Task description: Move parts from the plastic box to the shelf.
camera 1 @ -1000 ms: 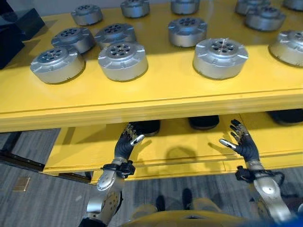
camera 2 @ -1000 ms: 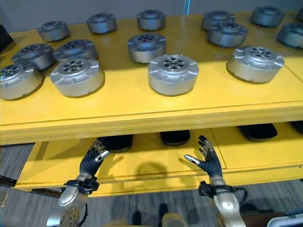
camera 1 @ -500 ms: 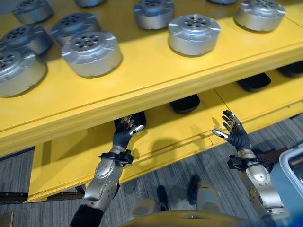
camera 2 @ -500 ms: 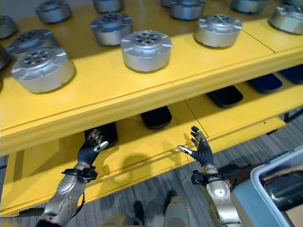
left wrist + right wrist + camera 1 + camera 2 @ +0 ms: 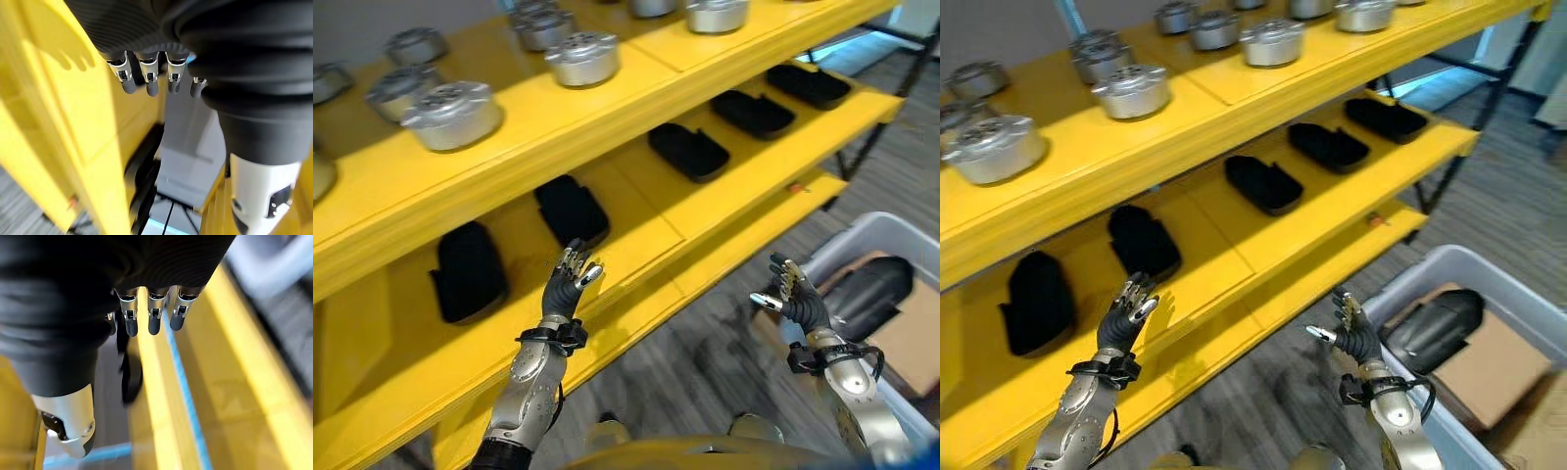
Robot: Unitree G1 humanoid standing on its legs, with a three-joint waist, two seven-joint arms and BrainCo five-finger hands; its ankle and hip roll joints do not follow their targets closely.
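Yellow shelf (image 5: 1263, 83) is carrying round silver parts (image 5: 1132, 90); dark parts (image 5: 1263, 184) are lying below. Left hand (image 5: 566, 284) and right hand (image 5: 795, 304) are hovering relaxed, empty. Plastic box (image 5: 1508, 284) is holding one dark part (image 5: 1435, 328).

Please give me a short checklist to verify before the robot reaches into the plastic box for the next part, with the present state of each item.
1. Left hand empty: ok, fingers straight, holding nothing.
2. Right hand empty: ok, fingers relaxed, holding nothing.
3. Plastic box within view: ok, it stands on the floor at the robot's right.
4. A part to pick: ok, a black part lies in the box beside brown cardboard.
5. Free place on the shelf: ok, bare yellow surface shows between the black parts on the middle level.
6. Right hand over the box: not ok, it hangs short of the box's near edge.
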